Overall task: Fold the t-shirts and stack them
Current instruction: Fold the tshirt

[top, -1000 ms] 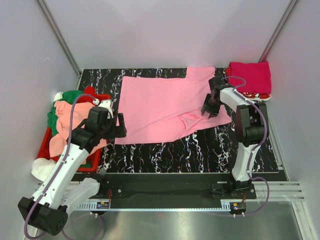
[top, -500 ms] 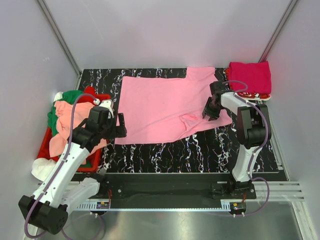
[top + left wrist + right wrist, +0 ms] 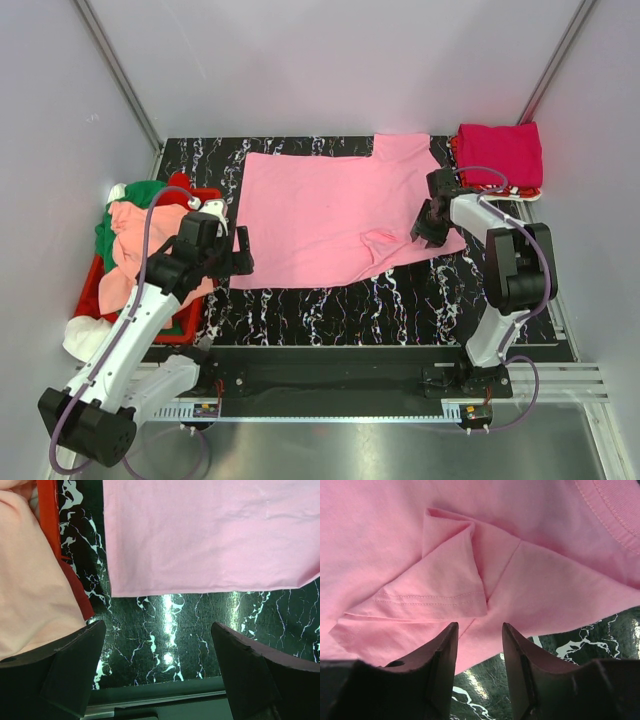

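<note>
A light pink t-shirt (image 3: 330, 210) lies spread flat on the black marbled table (image 3: 330, 300), one sleeve (image 3: 435, 595) folded over onto its body. My right gripper (image 3: 432, 222) hovers over that shirt's near right edge. Its jaws (image 3: 479, 627) stand partly open with nothing between them, pink cloth and the hem below. My left gripper (image 3: 236, 255) is wide open beside the shirt's near left corner (image 3: 112, 587), with only bare table between its fingers (image 3: 75, 652). A folded magenta t-shirt (image 3: 500, 152) rests at the back right.
A red crate (image 3: 190, 320) at the table's left edge holds crumpled salmon (image 3: 135, 250) and green (image 3: 140, 192) shirts, with white cloth (image 3: 85, 335) hanging over its near end. The salmon shirt (image 3: 30, 580) and the crate wall (image 3: 49, 515) sit close to my left finger.
My right gripper has slid a little to the right and nearer, toward the pink shirt's near right edge, and its elbow swung right. The left arm has not moved.
</note>
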Robot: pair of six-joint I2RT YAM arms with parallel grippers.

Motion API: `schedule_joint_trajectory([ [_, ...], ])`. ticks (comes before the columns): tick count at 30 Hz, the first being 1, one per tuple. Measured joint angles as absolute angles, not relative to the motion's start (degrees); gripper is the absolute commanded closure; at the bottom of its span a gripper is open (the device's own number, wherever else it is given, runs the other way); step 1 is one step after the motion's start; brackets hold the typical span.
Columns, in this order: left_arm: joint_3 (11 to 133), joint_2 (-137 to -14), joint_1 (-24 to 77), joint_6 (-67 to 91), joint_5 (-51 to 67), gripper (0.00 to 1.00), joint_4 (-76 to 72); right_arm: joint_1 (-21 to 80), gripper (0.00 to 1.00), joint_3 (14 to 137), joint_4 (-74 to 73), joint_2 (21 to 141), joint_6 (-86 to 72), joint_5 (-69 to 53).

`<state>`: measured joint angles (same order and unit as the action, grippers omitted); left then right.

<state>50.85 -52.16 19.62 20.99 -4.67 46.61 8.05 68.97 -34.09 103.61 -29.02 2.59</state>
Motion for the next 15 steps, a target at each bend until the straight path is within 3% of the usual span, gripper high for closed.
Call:
schedule_joint_trajectory([
  [15,50.9,-52.4,19.6,21.0,-4.8,0.06,46.6,7.8,0.69,70.1,-30.8,107.8,-29.5,2.3],
])
